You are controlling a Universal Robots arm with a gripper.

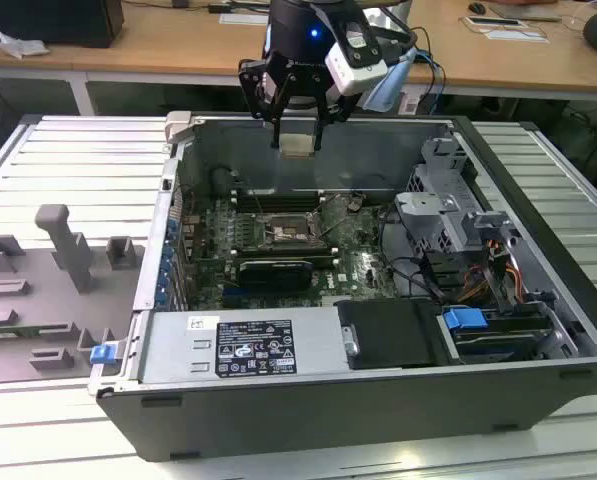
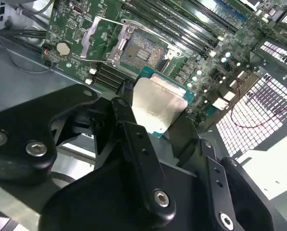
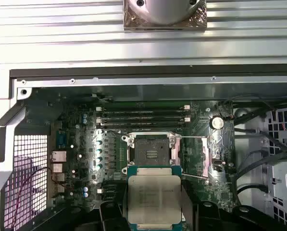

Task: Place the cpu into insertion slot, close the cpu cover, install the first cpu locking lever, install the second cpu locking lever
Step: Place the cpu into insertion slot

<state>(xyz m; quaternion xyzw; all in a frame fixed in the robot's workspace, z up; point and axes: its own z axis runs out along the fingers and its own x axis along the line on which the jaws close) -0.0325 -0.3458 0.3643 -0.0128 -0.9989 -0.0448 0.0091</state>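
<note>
My gripper [image 1: 298,132] hangs above the open computer case, shut on the cpu [image 1: 298,145], a flat square chip held by its edges. In both wrist views the chip's silvery face [image 2: 157,103] [image 3: 154,197] sits between the black fingers [image 2: 129,120]. The insertion slot [image 1: 293,233] [image 2: 142,48] [image 3: 152,149] lies bare in the middle of the green motherboard, well below the chip. The cpu cover [image 2: 96,38] stands swung open beside the socket, and thin wire levers [image 3: 193,138] are raised.
The case walls [image 1: 308,150] ring the board. Memory slots [image 3: 143,115] lie beside the socket, and a black card [image 1: 273,270] sits on its other side. A power supply [image 1: 238,345] and a drive cage [image 1: 448,210] fill the near and right parts. Grey fixtures [image 1: 63,245] stand outside.
</note>
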